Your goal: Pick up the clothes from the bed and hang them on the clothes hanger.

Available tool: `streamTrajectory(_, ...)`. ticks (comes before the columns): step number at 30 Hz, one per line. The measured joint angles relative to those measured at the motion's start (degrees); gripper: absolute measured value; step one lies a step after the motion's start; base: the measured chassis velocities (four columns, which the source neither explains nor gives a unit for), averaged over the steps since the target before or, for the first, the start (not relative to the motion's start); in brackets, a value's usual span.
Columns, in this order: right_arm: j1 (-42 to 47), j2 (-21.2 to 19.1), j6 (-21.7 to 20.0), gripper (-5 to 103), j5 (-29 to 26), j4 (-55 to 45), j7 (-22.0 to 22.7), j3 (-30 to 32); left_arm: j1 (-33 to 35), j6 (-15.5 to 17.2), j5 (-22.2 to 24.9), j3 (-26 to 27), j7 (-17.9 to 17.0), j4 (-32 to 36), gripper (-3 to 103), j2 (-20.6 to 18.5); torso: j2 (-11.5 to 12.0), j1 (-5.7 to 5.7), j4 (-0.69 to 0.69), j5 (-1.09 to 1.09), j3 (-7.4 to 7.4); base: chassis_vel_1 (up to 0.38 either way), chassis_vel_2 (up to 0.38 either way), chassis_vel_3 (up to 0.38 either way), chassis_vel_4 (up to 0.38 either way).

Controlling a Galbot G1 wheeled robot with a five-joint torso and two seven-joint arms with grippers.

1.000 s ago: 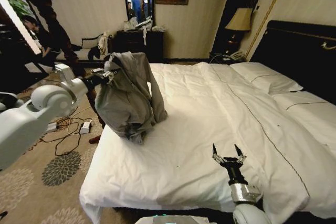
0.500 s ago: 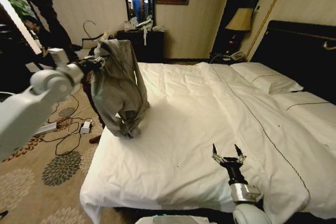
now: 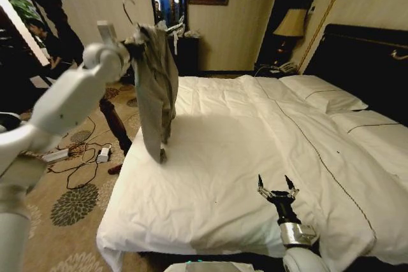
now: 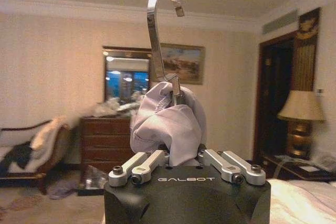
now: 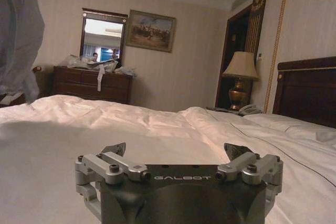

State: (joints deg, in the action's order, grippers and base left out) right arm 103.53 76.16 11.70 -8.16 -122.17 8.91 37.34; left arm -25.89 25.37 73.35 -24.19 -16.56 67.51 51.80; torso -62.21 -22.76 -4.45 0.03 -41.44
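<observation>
"GALBOT" reads clearly on both my wrist housings; no other legible writing. My left gripper [image 4: 181, 157] is up at the bed's far-left corner, fingers clamped on bunched collar fabric of the shirt [image 3: 156, 87]. The hanger [image 4: 160, 40] sits inside that bunch: silver hook sticks straight up above my fingers, shoulder bar fully hidden under cloth. From the head camera the hook [image 3: 129, 11] is just a thin curve against the wall, hard to make out. The shirt hangs in a long narrow drape from my left gripper [image 3: 134, 39], lower end touching or just above the white duvet near the bed's [image 3: 255, 157] left edge; can't tell which. Sleeves are lost in the folds. My right gripper [image 3: 278, 188] is low over the near edge of the bed, fingers apart, holding nothing. In its wrist view [image 5: 178, 153] the shirt [image 5: 18, 35] is cut off at the frame edge.
</observation>
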Motion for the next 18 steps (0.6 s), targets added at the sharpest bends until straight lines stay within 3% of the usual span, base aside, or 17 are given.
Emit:
streamTrajectory(6, 0.0, 0.0, 0.0, 100, 0.0, 0.0, 0.0, 0.0, -4.3, 3.5, 0.9, -1.2, -3.3, -4.2, 16, 1.0, 0.0, 0.00, -0.01, -0.03, -0.01, 0.000, 0.000, 0.000, 0.000)
streamTrajectory(18, 0.0, 0.0, 0.0, 100, 0.0, 0.0, 0.0, 0.0, -7.8, 4.6, 2.4, -2.7, -5.4, -12.3, 16, 2.2, 0.0, 0.00, -0.02, -0.03, 0.00, 0.000, 0.000, 0.000, 0.000)
